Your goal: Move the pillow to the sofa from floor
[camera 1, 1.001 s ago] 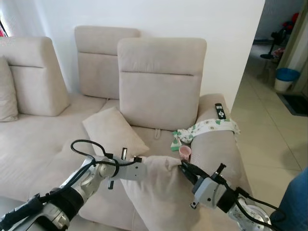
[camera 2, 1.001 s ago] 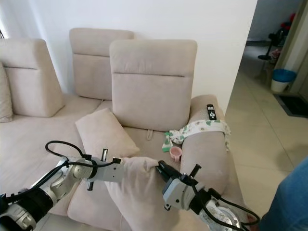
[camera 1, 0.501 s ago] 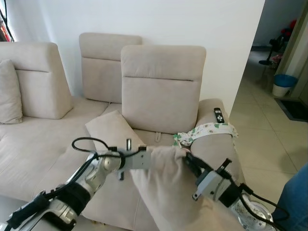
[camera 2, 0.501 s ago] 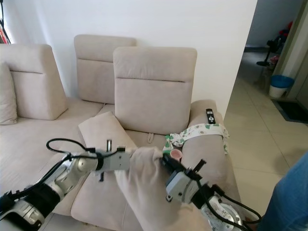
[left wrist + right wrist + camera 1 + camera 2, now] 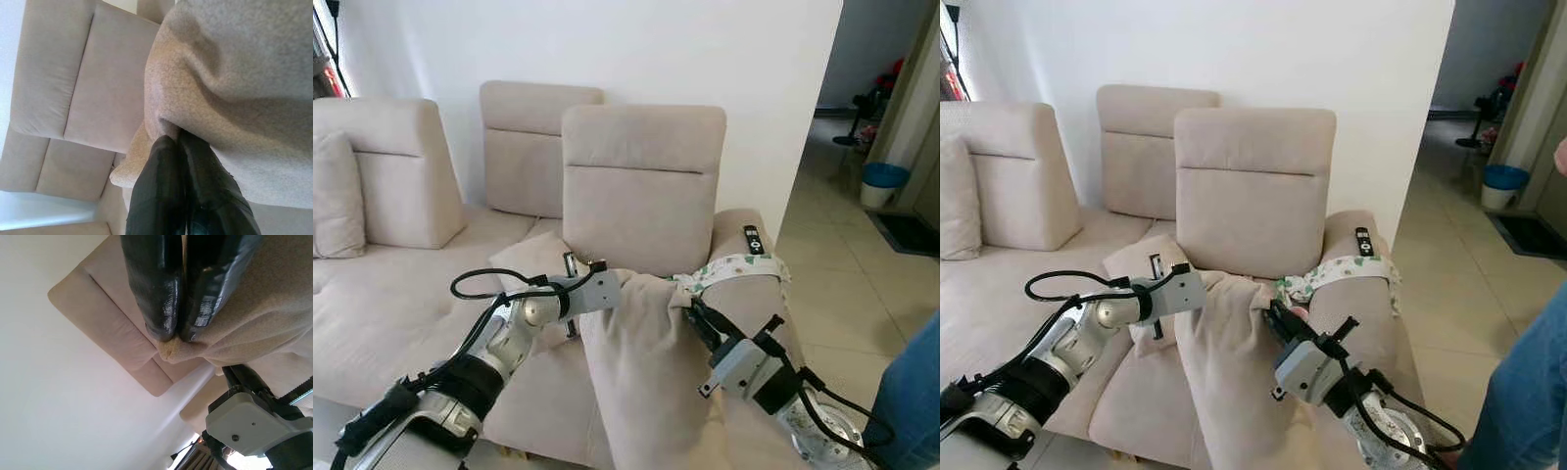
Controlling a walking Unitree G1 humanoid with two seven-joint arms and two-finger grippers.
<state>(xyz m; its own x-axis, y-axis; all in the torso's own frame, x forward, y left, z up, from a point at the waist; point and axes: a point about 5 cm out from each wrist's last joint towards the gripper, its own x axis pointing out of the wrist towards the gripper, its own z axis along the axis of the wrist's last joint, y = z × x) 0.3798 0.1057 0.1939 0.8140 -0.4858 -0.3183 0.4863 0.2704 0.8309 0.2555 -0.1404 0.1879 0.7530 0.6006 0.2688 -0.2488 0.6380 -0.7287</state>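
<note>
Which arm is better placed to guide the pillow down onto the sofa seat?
Probably the left. The left gripper pinches the pillow corner over the sofa seat, while the right gripper holds the other corner nearer the armrest.

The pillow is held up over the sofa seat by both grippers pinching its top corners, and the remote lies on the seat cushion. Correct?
Not quite: the remote lies on the sofa's armrest, as the left eye view shows. The rest holds: left gripper and right gripper pinch the pillow.
</note>
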